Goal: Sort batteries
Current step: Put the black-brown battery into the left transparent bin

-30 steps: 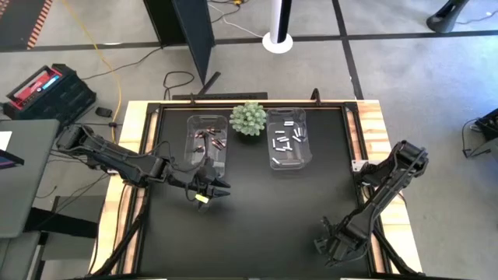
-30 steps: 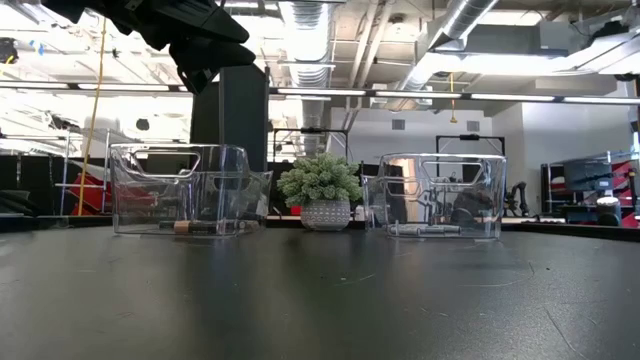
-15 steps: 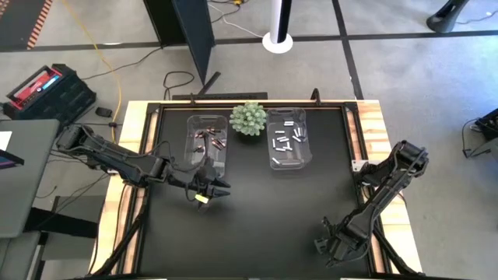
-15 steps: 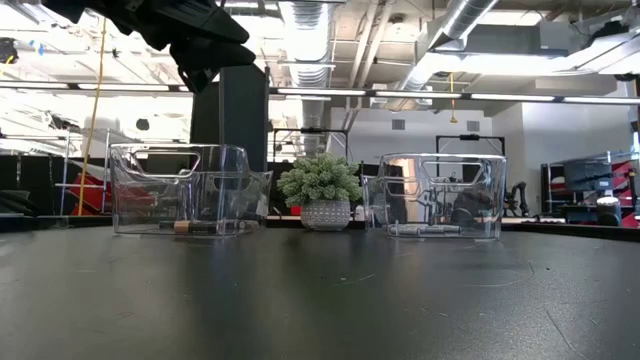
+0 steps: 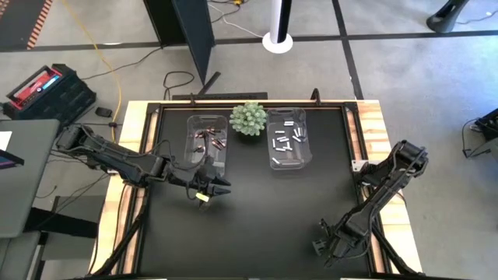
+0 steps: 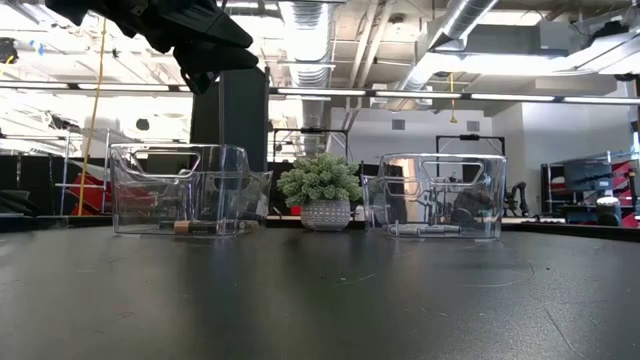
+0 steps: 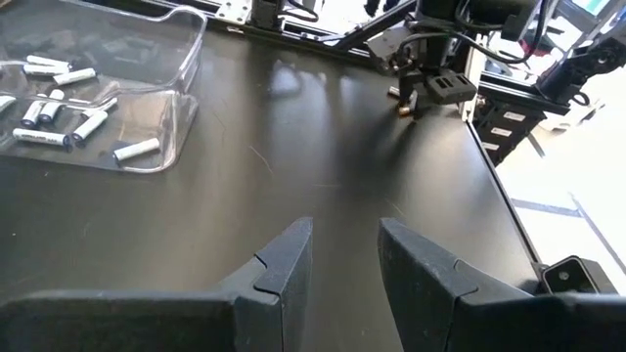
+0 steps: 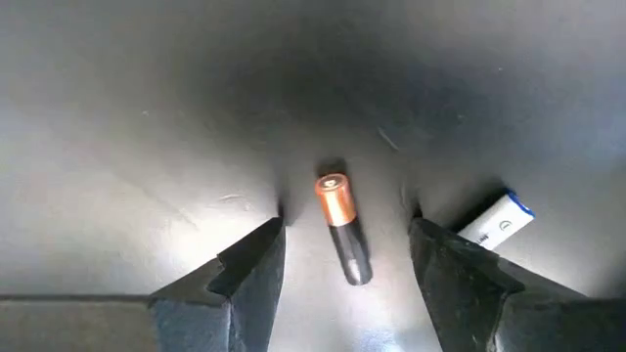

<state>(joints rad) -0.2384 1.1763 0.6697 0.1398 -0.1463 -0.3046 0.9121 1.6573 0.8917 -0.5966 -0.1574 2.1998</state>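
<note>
**Right gripper poised over a copper-topped cell at the bench's near right corner**

I have the right gripper [image 8: 342, 259] low over the bench [image 5: 257, 210] near its near right corner, fingers spread either side of a dark battery with a copper end [image 8: 342, 241], touching nothing; that straddle suits a pinch. A pale battery [image 8: 496, 220] lies just beside it.

The left gripper [image 7: 342, 264] hangs by the near edge of the left bin [image 5: 207, 138], which holds dark cells; pale cells fill the right bin [image 5: 288, 138]. Its fingers stand partly apart with nothing visibly between them, though a yellowish speck under it in the high view could be something. From above, the right arm hides both loose cells.
</note>
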